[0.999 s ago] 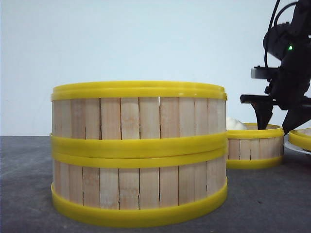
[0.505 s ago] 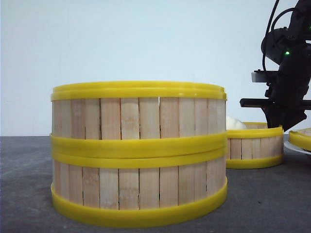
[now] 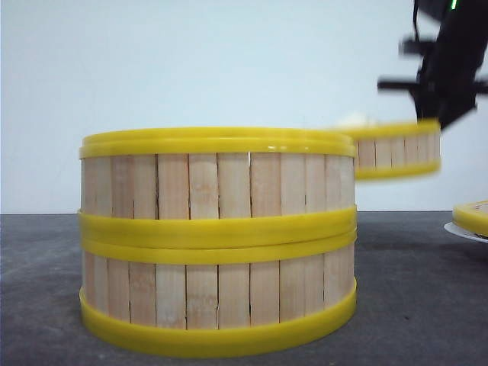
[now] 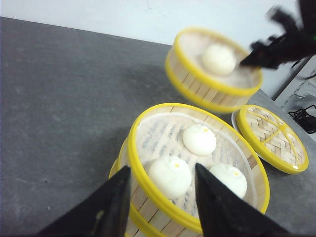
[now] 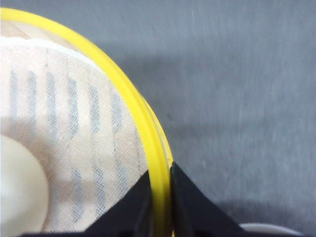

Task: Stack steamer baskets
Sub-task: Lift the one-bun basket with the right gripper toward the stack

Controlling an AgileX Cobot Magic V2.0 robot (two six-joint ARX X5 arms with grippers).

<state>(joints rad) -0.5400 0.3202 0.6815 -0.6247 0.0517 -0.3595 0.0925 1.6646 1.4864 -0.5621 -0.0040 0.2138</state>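
Observation:
Two steamer baskets stand stacked at the table's front, the upper basket (image 3: 218, 174) on the lower basket (image 3: 218, 293). In the left wrist view the stack's top basket (image 4: 148, 182) is lined with cloth and holds three white buns (image 4: 199, 139). The third steamer basket (image 3: 396, 152) hangs in the air behind and to the right of the stack, slightly tilted, with one bun (image 4: 218, 59) in it. My right gripper (image 5: 160, 171) is shut on its yellow rim (image 5: 148, 133). My left gripper (image 4: 163, 169) hovers open over the stack's near rim.
A flat yellow lid (image 4: 271, 138) lies on a white plate (image 4: 236, 121) to the right of the stack, at the right edge of the front view (image 3: 473, 217). Black cables (image 4: 303, 116) lie beyond it. A white wall stands behind the dark table (image 4: 59, 108).
The third basket stood on the table behind the stack; my right gripper came down onto its rim, closed, and has lifted it into the air.

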